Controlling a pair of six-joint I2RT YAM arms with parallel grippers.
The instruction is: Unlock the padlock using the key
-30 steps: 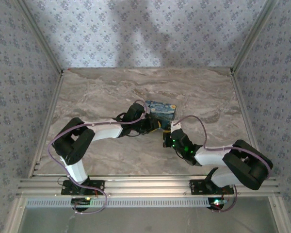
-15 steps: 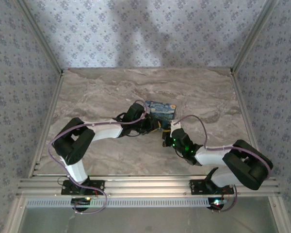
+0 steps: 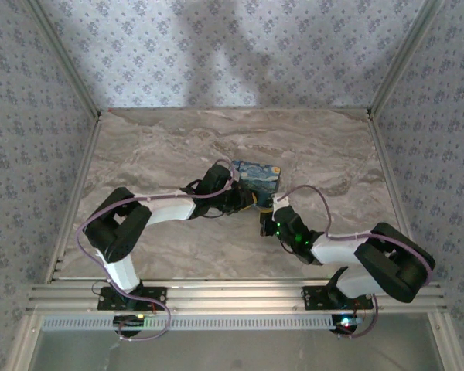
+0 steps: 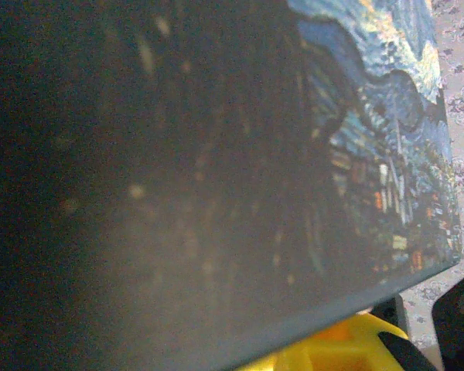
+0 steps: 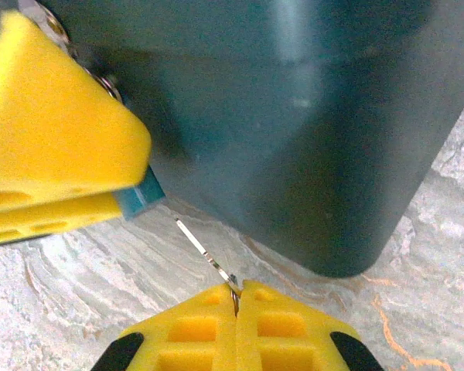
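Now: key not yet in, by my reading; it points at the padlock with its tip short of it.
Right gripper (image 5: 236,294): fingers pressed together, pinching the key's very end (hardly any metal sits inside the pads).
Key (image 5: 205,251): thin blade slanting up and left over the table (image 5: 69,286); tip just beside the padlock, not touching.
Padlock (image 5: 141,196): I take the small bluish block jutting from the left pads for it. It sits low, by the box's near wall. Keyhole too small to see.
Left gripper (image 5: 133,184): closed on the padlock, as far as the right wrist view tells. It is just beside the box; touching or not, I cannot tell.
Box (image 5: 294,116): dark wall just behind, standing on the table.
Risk, miss: the blade comes in at a slant, so a push on this line could strike the body beside the keyhole and skid off.
Risk, key slip: with so short a pinch, a side load may swivel or drop the key.
Risk, padlock shift: the hold is small, and a push could drive it back or twist it out.
Risk, box: a shove may slide it and spoil the alignment.
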